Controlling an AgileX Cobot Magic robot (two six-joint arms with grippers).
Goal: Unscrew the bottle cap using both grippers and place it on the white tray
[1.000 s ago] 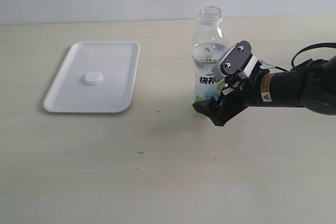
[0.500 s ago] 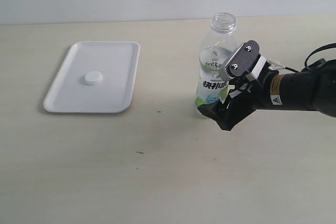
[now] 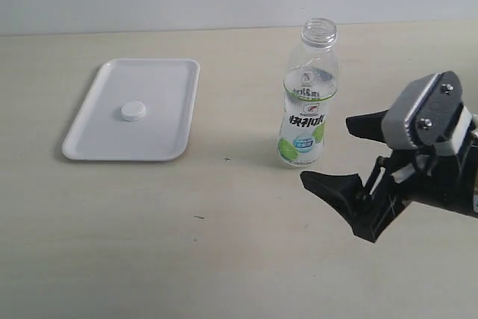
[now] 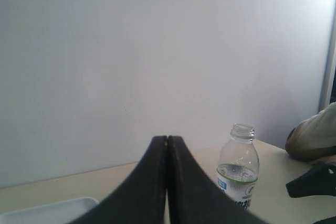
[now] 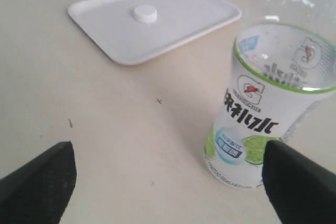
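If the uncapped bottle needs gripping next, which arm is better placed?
Right. The right gripper is open beside the small clear plastic bottle, facing it. The left gripper is shut and absent from the exterior view.

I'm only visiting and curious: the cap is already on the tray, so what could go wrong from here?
1. The bottle stands uncapped with the open right end effector close beside it; a stray sweep might tip it and spill whatever is inside.
2. The bottle cap lies loose on the white tray, whose rim is low; a knock to the tray could roll it off.
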